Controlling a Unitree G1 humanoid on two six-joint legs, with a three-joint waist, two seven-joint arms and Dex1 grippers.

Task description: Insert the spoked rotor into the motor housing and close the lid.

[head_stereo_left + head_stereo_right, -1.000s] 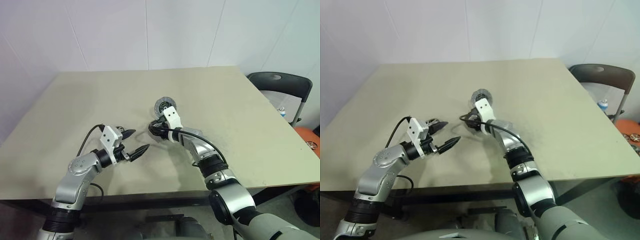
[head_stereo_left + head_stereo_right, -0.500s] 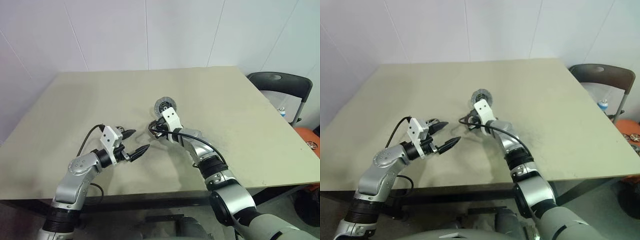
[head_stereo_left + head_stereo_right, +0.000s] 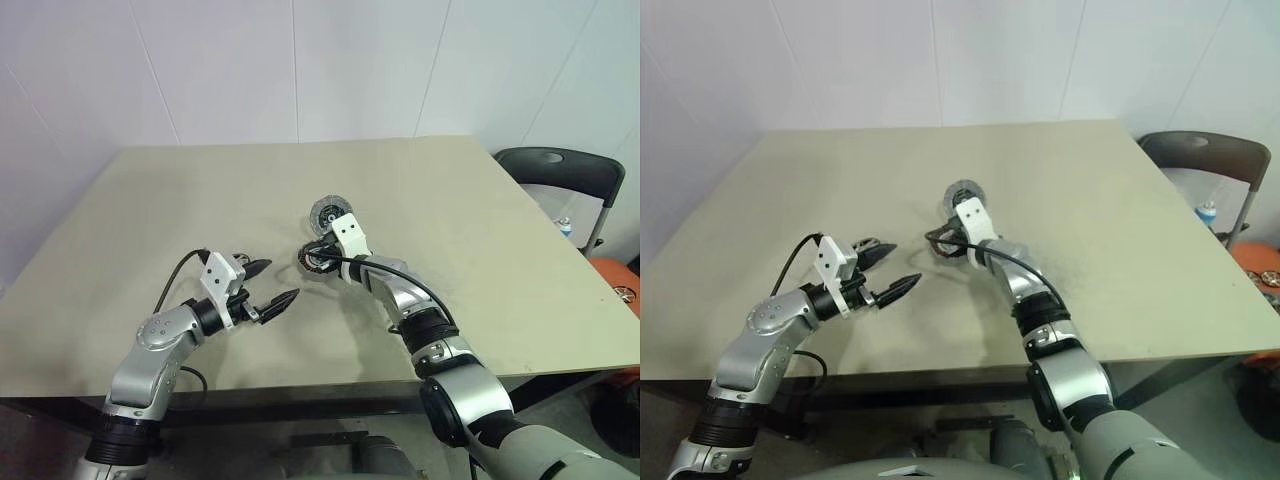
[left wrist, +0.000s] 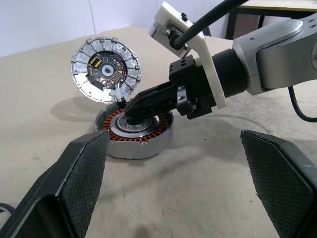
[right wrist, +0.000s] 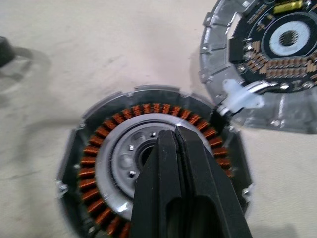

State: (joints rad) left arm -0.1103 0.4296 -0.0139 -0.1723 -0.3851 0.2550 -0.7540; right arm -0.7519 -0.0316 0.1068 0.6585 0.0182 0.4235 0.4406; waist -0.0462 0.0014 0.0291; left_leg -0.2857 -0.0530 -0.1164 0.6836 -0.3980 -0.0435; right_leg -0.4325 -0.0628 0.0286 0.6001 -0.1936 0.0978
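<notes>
Seen from the head views, the motor housing (image 3: 318,260) is met by the right gripper (image 3: 320,258), fingers together, nearer than the left gripper (image 3: 272,285) – spread apart. Wrist views: the lid (image 4: 104,69) stands raised behind the housing on the counter (image 3: 450,200); nothing is held.

Beige table (image 3: 450,200); motor housing (image 4: 136,130) resting on it, lid (image 4: 105,69) tilted open.

Copper-wound motor housing (image 5: 148,168), ribbed grey metal lid (image 4: 105,69), matt table (image 3: 180,200).
</notes>
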